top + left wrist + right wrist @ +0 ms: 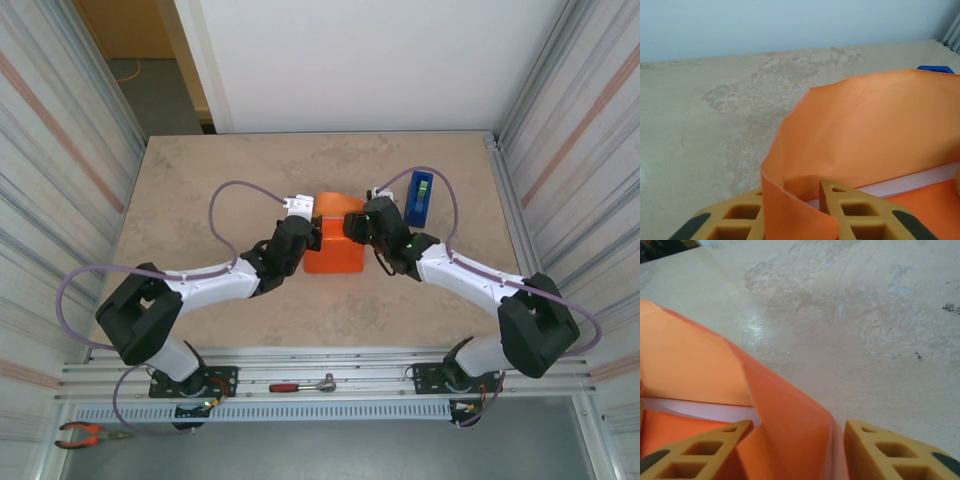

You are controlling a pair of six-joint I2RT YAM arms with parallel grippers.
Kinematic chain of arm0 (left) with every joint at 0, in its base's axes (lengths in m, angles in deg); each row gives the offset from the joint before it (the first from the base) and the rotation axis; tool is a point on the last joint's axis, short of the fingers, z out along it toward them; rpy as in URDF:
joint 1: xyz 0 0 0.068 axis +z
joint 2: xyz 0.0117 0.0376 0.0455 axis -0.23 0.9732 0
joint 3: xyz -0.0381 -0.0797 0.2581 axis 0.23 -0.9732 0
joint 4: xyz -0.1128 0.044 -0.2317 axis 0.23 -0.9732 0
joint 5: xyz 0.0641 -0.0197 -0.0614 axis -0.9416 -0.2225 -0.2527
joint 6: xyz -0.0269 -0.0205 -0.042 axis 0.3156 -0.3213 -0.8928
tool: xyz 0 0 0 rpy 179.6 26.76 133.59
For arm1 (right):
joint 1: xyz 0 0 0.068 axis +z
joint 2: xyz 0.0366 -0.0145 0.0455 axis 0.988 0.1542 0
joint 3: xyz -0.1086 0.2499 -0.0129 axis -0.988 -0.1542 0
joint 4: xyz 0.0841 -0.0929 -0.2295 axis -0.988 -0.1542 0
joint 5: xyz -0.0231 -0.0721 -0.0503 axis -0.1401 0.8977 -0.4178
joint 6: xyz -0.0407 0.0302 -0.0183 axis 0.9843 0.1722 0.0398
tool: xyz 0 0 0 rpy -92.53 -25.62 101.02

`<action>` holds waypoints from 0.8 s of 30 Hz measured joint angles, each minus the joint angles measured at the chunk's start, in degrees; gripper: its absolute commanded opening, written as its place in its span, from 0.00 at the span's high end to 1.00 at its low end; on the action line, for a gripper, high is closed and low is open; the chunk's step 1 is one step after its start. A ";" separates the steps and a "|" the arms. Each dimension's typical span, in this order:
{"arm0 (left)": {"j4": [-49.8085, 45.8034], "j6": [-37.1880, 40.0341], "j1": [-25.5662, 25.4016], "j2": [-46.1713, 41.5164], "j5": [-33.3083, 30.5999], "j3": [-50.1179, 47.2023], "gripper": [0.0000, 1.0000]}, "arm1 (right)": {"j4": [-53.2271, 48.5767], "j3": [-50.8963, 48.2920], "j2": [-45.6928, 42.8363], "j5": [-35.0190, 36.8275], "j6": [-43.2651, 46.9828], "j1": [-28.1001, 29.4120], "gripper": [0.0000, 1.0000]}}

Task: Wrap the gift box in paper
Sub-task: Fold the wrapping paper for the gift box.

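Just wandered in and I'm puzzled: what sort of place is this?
Probably a robotics test cell: two arms bolted to a rail at a table, corrugated metal walls, hand tools lying nearby.

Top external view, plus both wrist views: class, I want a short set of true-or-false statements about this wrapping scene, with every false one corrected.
1. The paper runs between the fingers of the left gripper. True.
2. The blue tape dispenser stands on the left arm's side of the table. False: it stands on the right arm's side, to the right of the right gripper.
3. The paper lies flat on the table. False: in the wrist views it rises in a curved, folded flap.
4. A fold of the paper sits between the right gripper's fingers. True.
5. A red-handled tool lies on the metal rail between the arm bases. True.
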 measured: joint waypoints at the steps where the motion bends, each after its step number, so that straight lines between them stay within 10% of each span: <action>1: 0.11 0.07 0.00 0.13 -0.24 0.09 0.79 | -0.04 0.35 0.33 0.26 0.00 0.22 0.57; 17: 0.07 2.47 0.31 1.86 -1.60 2.23 1.00 | -3.82 4.35 2.75 2.99 -0.02 0.55 0.76; 24: 0.15 3.04 0.31 1.81 -1.29 2.21 0.72 | -3.96 4.33 2.56 4.07 -0.50 1.18 0.77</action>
